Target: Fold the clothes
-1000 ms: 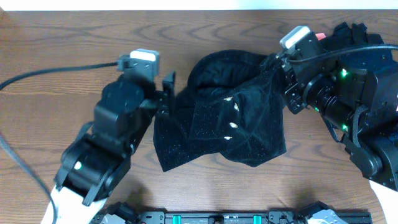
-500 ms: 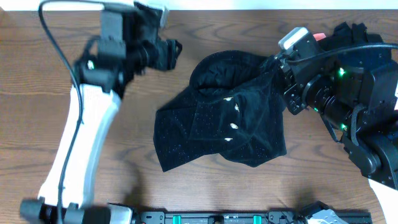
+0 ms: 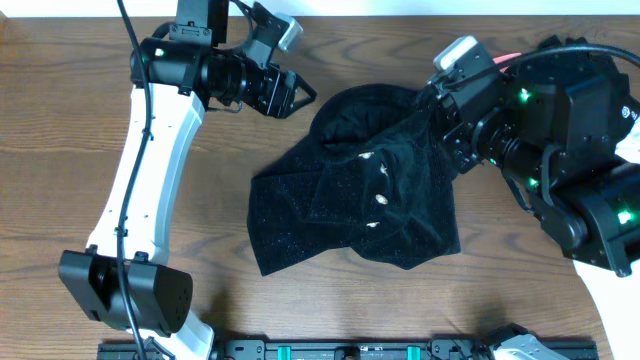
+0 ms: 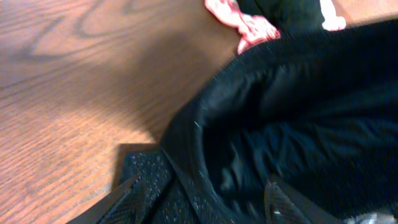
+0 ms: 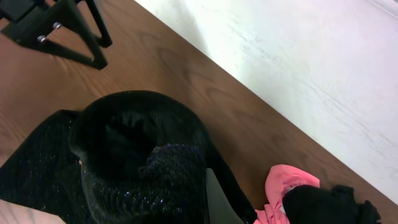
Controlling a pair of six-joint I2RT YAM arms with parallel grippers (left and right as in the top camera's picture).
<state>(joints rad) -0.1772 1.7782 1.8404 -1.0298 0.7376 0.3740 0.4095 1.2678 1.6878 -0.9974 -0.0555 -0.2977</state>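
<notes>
Overhead: R gripper [image 3: 438, 108] is pinching clothes [image 3: 400, 215]; L gripper [image 3: 298, 97] is hovering spread. Imo L should be taking the edge just ahead of its tips.

The right pincer [image 3: 436, 112] has its tips buried in the bunched garment [image 3: 400, 200]. The left wrist view is blurred; its edges crop garment and pink cloth [image 4: 245, 25].

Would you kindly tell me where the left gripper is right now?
In the overhead view, the left gripper hangs open near the far edge of the table, left of centre, right beside the upper-left rim of the black garment.
</notes>
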